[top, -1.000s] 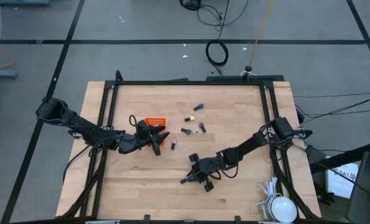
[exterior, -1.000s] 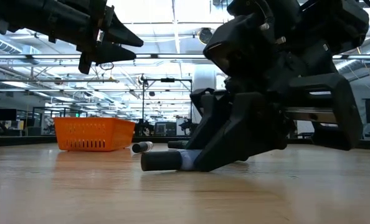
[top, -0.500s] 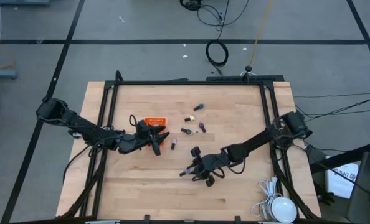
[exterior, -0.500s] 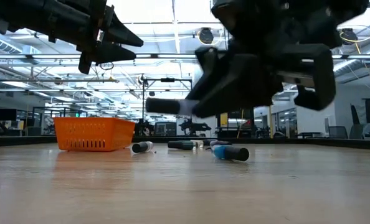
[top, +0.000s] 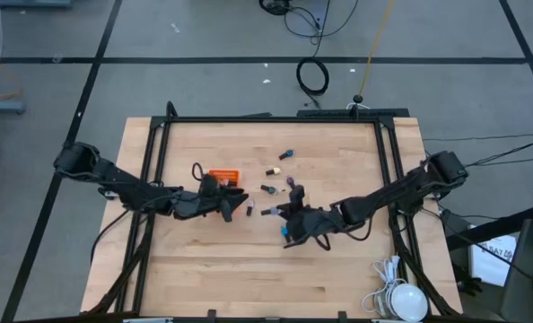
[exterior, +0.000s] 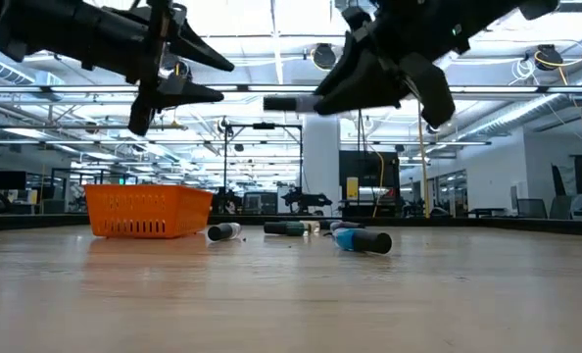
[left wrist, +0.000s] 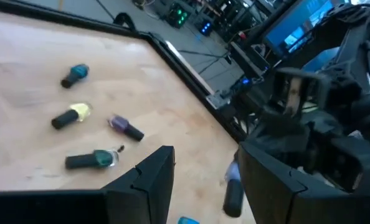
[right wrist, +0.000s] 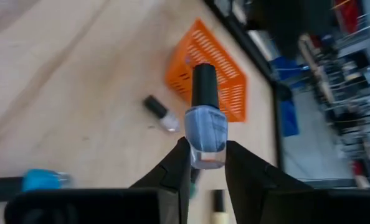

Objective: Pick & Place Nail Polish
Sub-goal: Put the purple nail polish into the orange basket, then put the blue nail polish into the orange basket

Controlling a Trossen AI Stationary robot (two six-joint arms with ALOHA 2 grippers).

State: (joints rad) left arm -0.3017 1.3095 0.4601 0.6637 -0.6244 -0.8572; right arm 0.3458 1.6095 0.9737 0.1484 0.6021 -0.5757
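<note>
The right gripper (right wrist: 205, 163), clamped on a pale-blue dark-capped nail polish bottle (right wrist: 205, 127), points its cap toward the orange mesh basket (right wrist: 217, 65) beyond, beside which the left gripper (top: 233, 204) hovers with fingers apart.

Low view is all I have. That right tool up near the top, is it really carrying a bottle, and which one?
Observer: Yes. The right wrist view shows the right tool shut on a pale blue nail polish bottle, gripped at its base with the black cap pointing away.
Operator: Is it over the basket?
Observer: No. From above, it hangs to the right of the orange basket, above bare table.
Operator: Is the left tool holding anything?
Observer: No. The left wrist view shows the left tool open and empty.
</note>
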